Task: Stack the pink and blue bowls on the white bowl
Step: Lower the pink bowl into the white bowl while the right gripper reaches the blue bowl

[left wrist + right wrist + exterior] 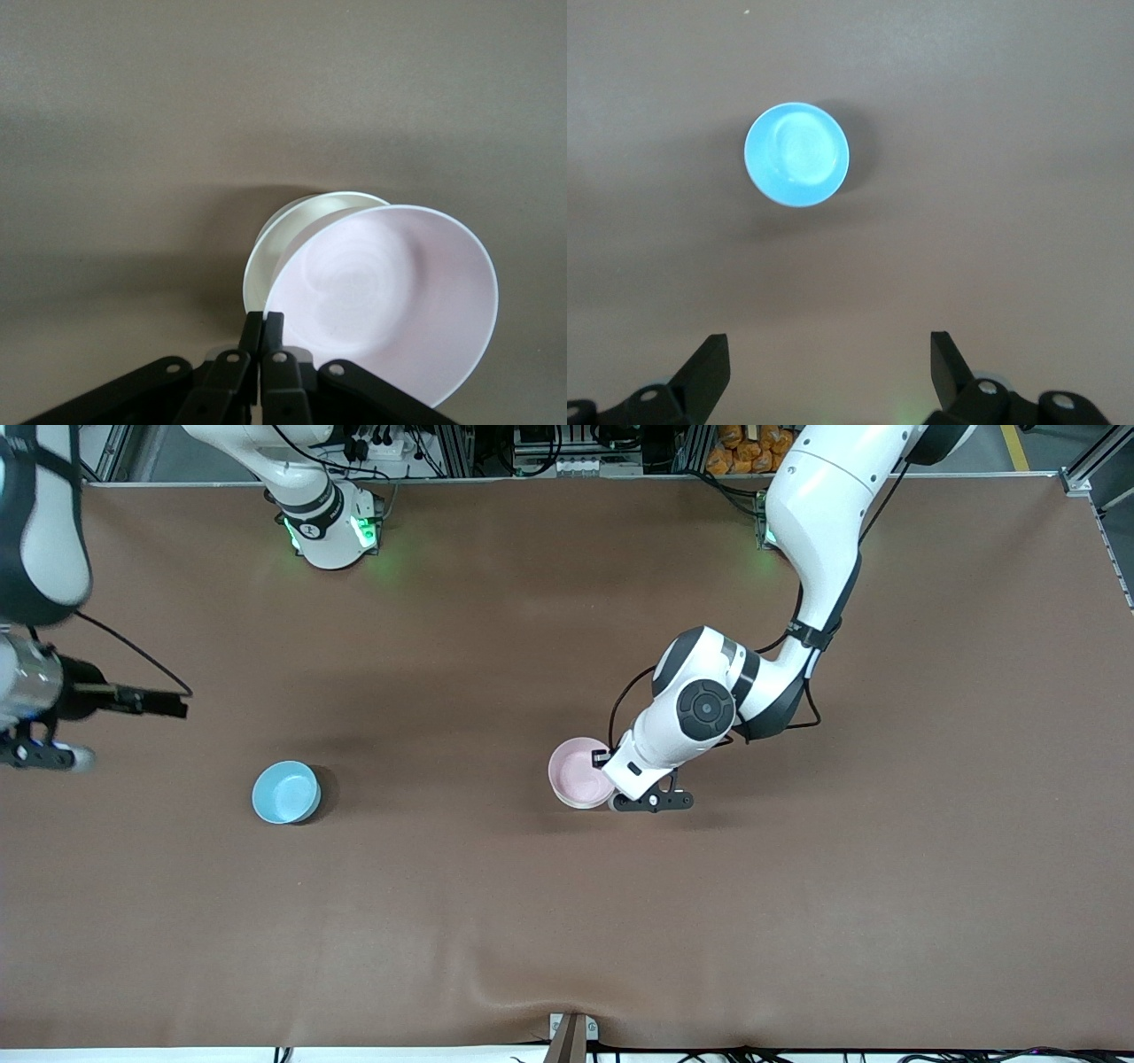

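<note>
My left gripper [613, 784] [263, 320] is shut on the rim of the pale pink bowl [578, 771] [390, 301]. It holds the bowl tilted over the white bowl [270, 243], whose rim shows only in the left wrist view beside the pink bowl. The front view hides the white bowl under the pink one. The light blue bowl [285, 792] [796, 154] stands upright on the table toward the right arm's end. My right gripper [49, 756] [828, 350] is open and empty, up in the air beside the blue bowl.
A brown mat [567, 921] covers the table. A small bracket [571, 1036] sits at the table's edge nearest the front camera. The arm bases [332, 531] stand along the edge farthest from it.
</note>
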{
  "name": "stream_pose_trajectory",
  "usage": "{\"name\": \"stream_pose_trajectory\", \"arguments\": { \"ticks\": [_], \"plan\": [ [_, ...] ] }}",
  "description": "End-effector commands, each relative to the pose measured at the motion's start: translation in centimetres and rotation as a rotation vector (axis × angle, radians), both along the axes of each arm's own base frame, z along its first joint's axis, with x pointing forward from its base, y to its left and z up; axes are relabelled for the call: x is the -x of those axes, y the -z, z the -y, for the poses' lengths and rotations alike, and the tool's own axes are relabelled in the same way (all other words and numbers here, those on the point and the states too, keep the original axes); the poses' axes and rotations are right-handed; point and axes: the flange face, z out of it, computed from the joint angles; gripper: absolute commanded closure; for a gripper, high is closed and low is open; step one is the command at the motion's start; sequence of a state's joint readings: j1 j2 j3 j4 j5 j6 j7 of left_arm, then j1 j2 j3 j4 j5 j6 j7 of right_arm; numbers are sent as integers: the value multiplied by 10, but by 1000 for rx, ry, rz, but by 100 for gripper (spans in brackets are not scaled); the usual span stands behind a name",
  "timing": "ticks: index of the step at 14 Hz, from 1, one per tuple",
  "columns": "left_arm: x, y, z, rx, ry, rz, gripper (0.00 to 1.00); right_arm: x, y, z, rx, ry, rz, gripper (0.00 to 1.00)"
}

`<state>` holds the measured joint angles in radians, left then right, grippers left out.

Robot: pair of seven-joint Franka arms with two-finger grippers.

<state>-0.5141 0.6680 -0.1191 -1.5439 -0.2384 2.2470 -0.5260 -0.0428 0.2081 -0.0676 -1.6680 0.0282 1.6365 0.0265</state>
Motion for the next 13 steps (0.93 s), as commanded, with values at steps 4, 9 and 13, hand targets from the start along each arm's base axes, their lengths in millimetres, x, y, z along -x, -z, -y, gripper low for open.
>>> {"name": "stream_pose_trajectory", "arguments": {
  "ticks": [4,9,13],
  "plan": [
    [0,21,2,-8,7,-11,100,-38,118,10,-11,6,-43,0],
    [1,29,8,-9,12,0,95,-38,194,7,-55,35,-88,0],
    [0,28,8,-7,-1,-1,0,-12,253,5,-37,10,2,0]
  ]
}}
